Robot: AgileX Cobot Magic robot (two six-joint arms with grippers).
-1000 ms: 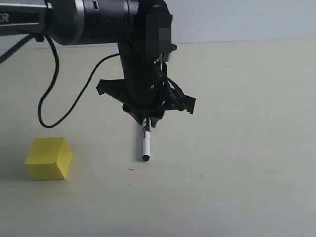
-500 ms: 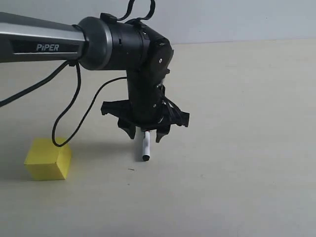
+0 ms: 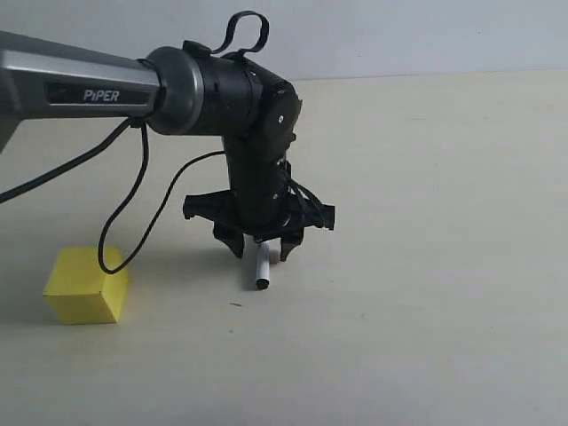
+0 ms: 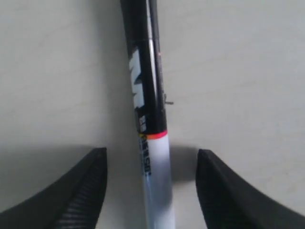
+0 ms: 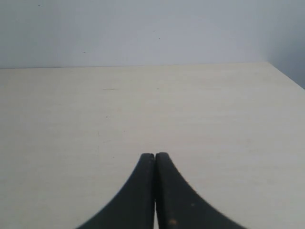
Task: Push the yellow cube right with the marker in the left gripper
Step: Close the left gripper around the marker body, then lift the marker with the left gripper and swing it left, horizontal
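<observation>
The marker point(image 4: 151, 119) looked like smooth, glossy plastic, a bright streak of light running along its black half. The fingers point(image 4: 81, 191) of the left gripper point(image 3: 263, 251) were matt black, finely ribbed near the edges. Left of the marker, the yellow cube point(image 3: 86, 286) looked matt and smooth. The table point(image 3: 426, 266) under the marker was pale, matt and faintly grained.

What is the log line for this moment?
left gripper: open astride marker | marker: on table | yellow cube: untouched, apart | right gripper: shut

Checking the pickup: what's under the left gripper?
The marker sits under the open left gripper, between its fingers, gaps both sides. In the exterior view the gripper covers its black half.
</observation>
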